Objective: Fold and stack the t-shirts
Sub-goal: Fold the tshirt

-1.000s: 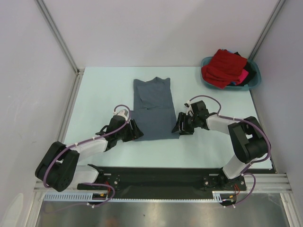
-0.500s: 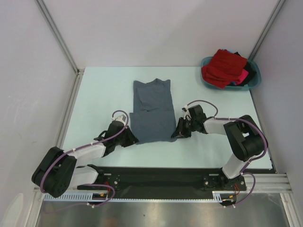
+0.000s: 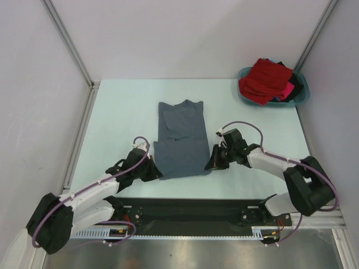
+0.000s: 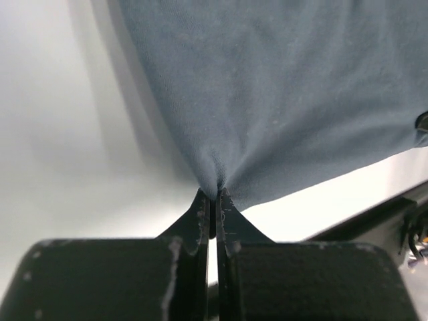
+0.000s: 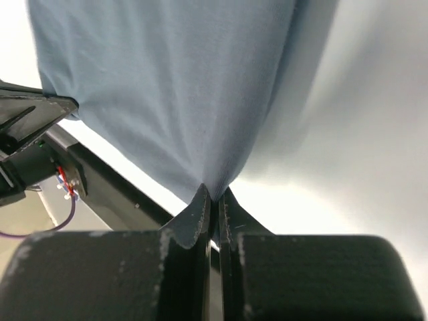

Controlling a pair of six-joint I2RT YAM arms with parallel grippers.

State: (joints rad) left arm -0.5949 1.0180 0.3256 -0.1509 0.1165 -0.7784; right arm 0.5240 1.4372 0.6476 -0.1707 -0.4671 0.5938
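— Pale bench (image 3: 112, 112), white walls on three sides, seen from the top camera. Where is the cloth?

— Grey t-shirt (image 3: 180, 134) lies mid-bench, collar toward the far wall, with a cloth edge crossing it about halfway down. Left fingers (image 3: 155, 172) sit at its near-left corner and right fingers (image 3: 209, 166) at its near-right corner. Teal basin (image 3: 303, 96) stands in the far-right corner, well apart, with a red t-shirt (image 3: 265, 78) heaped on top. Pink (image 3: 289, 89) and dark (image 3: 299, 84) cloth show under it.

— Left wrist view?

— Left fingers (image 4: 215, 198) are pressed together with no gap. They pinch a small tuck of the grey t-shirt (image 4: 281, 87), and creases fan out from the pinch. The cloth hangs across the upper frame over the blurred bench (image 4: 60, 147).

— Right wrist view?

— Same reading. Right fingers (image 5: 214, 195) are closed tight on a gathered point of the grey t-shirt (image 5: 167, 80). The bench (image 5: 361, 134) is on the right, and the dark base rail (image 5: 107, 184) shows low on the left.
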